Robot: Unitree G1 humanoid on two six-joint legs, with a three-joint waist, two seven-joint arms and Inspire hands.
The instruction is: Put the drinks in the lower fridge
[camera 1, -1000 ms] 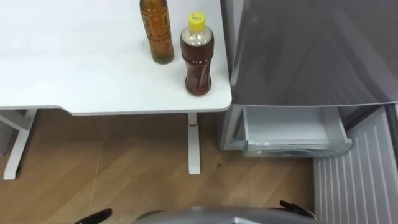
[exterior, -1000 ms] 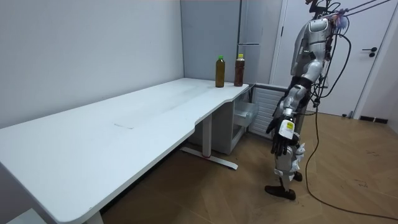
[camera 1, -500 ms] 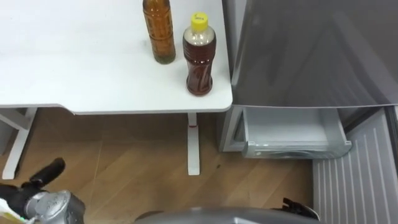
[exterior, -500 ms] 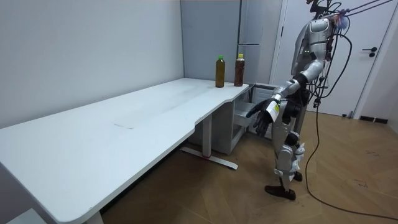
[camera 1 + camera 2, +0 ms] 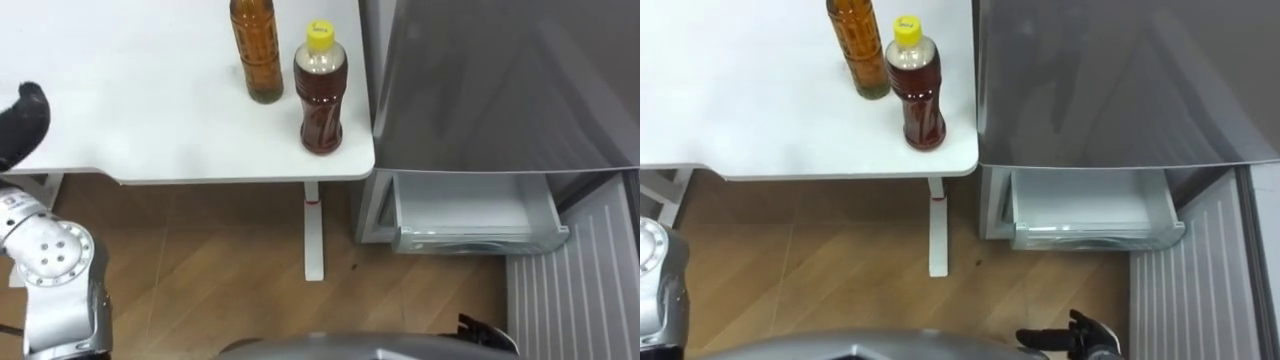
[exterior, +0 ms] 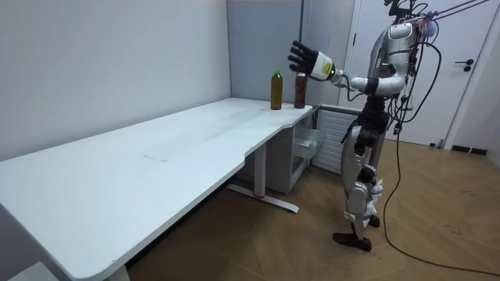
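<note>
— Up over the tabletop (image 5: 150,100), left of the drinks, L hand (image 6: 305,59) is wide: fingers spread, holding nothing. R hand (image 5: 1080,338) sits low by the body, its fingers open too.
— Drinks where?
— Both upright on the tabletop, just beside each other, at the corner nxt to the fridge (image 5: 500,80). Yellow-cap bottle (image 5: 320,95) is nearer the edge and the fridge. Green-cap bottle (image 5: 255,50) is behind it, to its left. Hand is well apart from both.
— So step = reach for the 1st bottle?
— Looks so. Imo go for the yellow-cap one since it's closest. Come in from front-left and wrap round the body, not the cap. Keep fingers wide till they're either side of it, else knuckles may knock the green-cap one. Lift straight up before swinging over.
— Target ready?
— Lower drawer (image 5: 470,212) stands pulled out under the grey front and looks empty. It's low, so prob needs a bend. Keep the bottle upright and clear the tabletop corner on the way.
</note>
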